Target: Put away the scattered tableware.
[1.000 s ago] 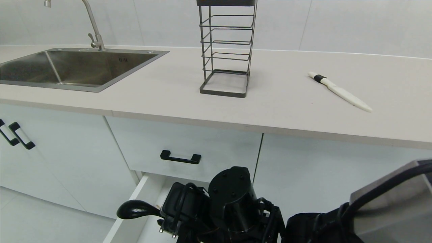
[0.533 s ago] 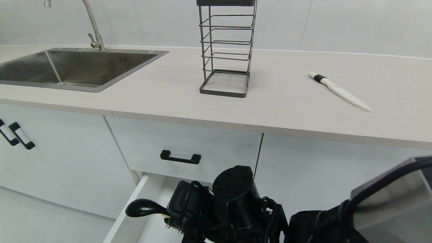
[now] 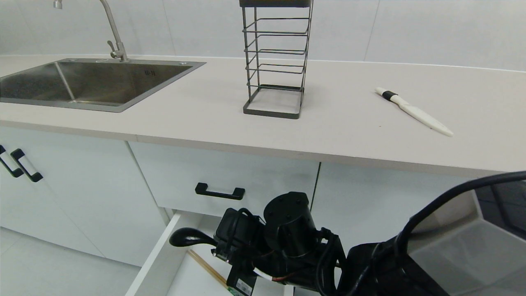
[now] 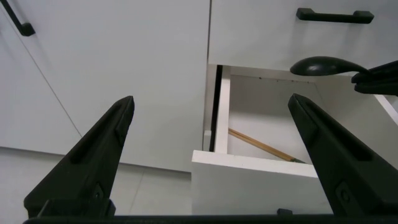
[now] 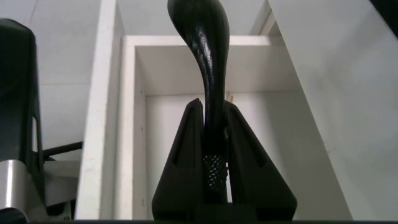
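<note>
A black spoon (image 3: 187, 238) hangs over the open white drawer (image 3: 160, 255) below the counter, held by its handle in my right gripper (image 3: 220, 246), which is shut on it. The right wrist view has the spoon (image 5: 202, 37) rising from between the closed fingers of the right gripper (image 5: 212, 109), bowl out over the drawer (image 5: 130, 124). My left gripper (image 4: 211, 102) is open and empty, low in front of the drawer (image 4: 249, 165), with the spoon (image 4: 320, 65) off to its side. A wooden chopstick (image 4: 261, 146) lies in the drawer. A white knife (image 3: 413, 111) lies on the counter at the right.
A tall dark wire rack (image 3: 275, 61) stands mid-counter. A steel sink (image 3: 90, 82) with a faucet (image 3: 113, 33) is at the left. A shut drawer with a black handle (image 3: 220, 191) sits above the open one. Cabinet doors are to the left.
My right gripper has carried the black spoon to the right and a little up, farther over the open drawer. A chopstick in the drawer has come into the head view.
</note>
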`<state>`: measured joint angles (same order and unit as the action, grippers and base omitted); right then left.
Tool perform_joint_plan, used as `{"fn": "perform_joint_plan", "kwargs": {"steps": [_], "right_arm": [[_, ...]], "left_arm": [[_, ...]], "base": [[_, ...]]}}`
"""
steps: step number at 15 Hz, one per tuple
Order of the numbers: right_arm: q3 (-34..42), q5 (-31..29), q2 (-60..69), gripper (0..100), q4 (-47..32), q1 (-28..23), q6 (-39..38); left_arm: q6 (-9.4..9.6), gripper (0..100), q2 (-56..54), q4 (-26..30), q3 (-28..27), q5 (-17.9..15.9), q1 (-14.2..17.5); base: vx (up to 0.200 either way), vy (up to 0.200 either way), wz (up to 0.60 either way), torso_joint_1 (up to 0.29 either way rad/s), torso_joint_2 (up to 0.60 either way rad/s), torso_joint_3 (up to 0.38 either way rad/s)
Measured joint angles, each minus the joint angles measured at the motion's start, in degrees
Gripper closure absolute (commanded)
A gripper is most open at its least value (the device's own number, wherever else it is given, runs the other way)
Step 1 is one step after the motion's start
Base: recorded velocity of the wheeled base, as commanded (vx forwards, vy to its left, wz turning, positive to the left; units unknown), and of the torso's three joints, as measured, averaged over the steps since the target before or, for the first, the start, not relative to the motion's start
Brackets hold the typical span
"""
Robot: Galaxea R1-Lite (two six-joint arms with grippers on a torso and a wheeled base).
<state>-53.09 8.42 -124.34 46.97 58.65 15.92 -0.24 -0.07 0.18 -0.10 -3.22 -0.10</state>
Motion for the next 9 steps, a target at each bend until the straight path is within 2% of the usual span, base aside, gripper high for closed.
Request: {"fn": "perform_joint_plan", "kwargs": {"steps": [6,9], "right_arm": [[-4.16,-0.11,-2.08,100,3.39,2.67,-1.06],[-3.38,-2.99,-4.43,100,3.08,2.04,-1.12]], "left_arm": [[0.00,0,0.00,0.00,0.02,0.05,-0.01],[0.00,0,0.00,0.00,0.02,0.05,0.00]], "base": [[0.000,0.000,0.00,0.000,0.00,0.000],[0.000,0.000,0.00,0.000,0.00,0.000]]}}
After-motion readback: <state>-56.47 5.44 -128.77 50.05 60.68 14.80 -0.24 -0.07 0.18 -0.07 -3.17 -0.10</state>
